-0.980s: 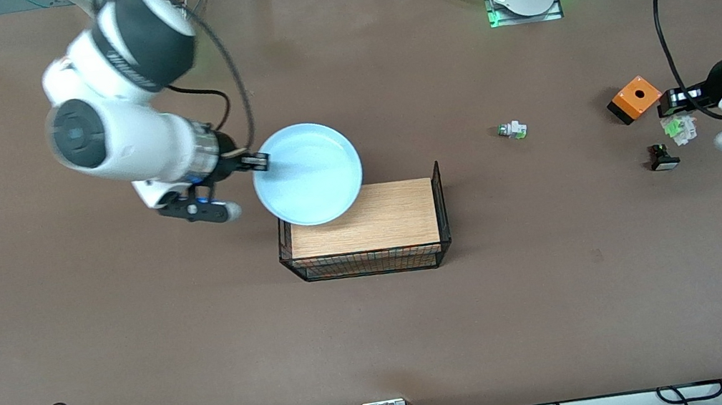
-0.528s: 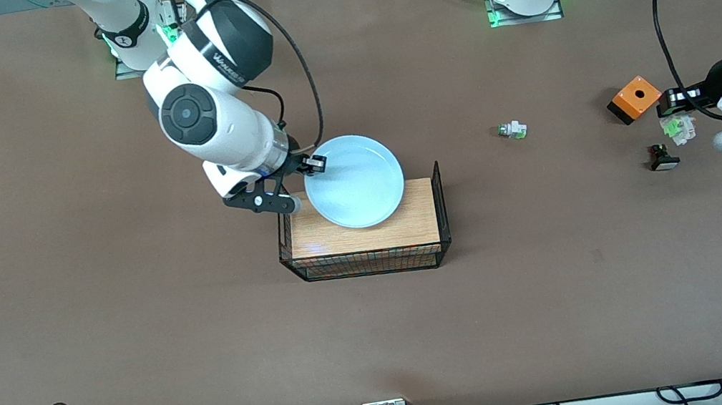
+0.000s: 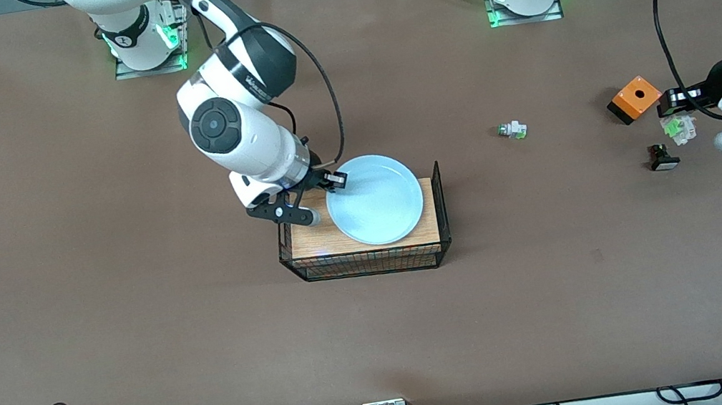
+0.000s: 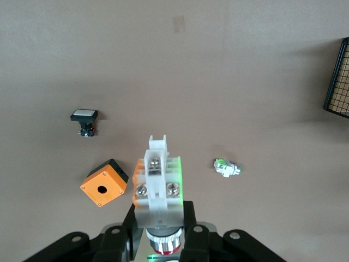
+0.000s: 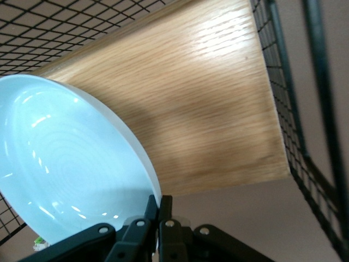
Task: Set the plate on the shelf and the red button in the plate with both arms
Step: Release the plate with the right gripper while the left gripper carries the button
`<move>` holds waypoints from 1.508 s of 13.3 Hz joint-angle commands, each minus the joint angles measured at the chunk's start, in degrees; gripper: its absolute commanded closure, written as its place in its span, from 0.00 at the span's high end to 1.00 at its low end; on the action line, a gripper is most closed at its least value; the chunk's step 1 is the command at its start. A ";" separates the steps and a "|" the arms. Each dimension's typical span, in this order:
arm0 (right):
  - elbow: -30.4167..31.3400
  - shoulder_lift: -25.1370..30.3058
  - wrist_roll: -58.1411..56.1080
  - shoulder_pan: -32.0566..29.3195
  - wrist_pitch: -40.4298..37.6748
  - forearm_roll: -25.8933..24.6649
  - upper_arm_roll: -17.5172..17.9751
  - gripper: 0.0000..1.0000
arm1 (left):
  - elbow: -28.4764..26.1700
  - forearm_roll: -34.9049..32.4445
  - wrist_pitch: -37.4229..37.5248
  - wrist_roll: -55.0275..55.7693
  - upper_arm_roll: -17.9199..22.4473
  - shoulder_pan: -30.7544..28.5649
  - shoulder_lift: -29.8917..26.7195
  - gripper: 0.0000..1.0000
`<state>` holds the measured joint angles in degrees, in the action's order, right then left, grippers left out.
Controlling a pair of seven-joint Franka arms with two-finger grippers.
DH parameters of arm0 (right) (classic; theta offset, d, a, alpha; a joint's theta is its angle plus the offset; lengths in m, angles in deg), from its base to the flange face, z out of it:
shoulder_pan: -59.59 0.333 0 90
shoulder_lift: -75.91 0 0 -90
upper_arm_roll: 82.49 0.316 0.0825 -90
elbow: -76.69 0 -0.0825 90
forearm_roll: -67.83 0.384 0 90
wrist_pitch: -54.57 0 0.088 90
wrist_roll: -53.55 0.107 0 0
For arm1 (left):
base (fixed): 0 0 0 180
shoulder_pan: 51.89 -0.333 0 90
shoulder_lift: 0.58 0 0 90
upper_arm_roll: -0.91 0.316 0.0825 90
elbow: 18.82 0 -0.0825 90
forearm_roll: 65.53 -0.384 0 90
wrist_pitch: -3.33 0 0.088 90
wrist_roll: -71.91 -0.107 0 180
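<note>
My right gripper [image 3: 334, 180] is shut on the rim of the pale blue plate [image 3: 376, 200] and holds it tilted over the wooden floor of a black wire basket [image 3: 440, 208]. The right wrist view shows the fingers [image 5: 158, 206] pinching the plate's [image 5: 65, 164] edge above the basket's wood floor [image 5: 212, 103]. My left gripper [image 3: 673, 106] hovers at the left arm's end of the table, shut on the red button [image 3: 678, 127]. In the left wrist view my left gripper [image 4: 161, 221] clamps the red button [image 4: 157, 183]; its white and green body sticks out and its red cap sits between the fingers.
An orange box with a hole [image 3: 634, 99] [image 4: 103, 183], a black part with a white square cap [image 3: 662, 157] [image 4: 84, 116] and a small white part with green [image 3: 512, 130] [image 4: 227, 168] lie on the brown table. The basket's corner [image 4: 338, 76] shows in the left wrist view.
My right arm has carried the plate toward the left arm's end, from beside the basket to over its wooden floor, and lower. The left arm has not moved.
</note>
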<state>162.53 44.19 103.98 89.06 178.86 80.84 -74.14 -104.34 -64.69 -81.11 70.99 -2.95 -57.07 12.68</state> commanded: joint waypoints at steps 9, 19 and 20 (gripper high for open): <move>-0.50 -2.38 0.90 -0.03 3.59 -0.10 -0.62 0.17 | 0.87 -0.14 0.42 0.48 -0.88 0.79 0.10 0.00; -4.81 2.26 0.29 -0.29 5.71 7.20 -0.53 1.00 | 5.44 -0.13 0.33 15.03 -19.59 3.50 2.28 0.00; -4.89 3.67 0.11 -0.64 2.39 6.51 -0.88 1.00 | 6.14 -0.14 -0.45 18.03 -19.87 5.87 3.86 0.00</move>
<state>157.87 45.08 104.56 88.97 185.36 86.80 -74.94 -100.04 -64.55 -81.22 84.02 -21.61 -54.07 13.52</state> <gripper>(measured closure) 0.000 0.661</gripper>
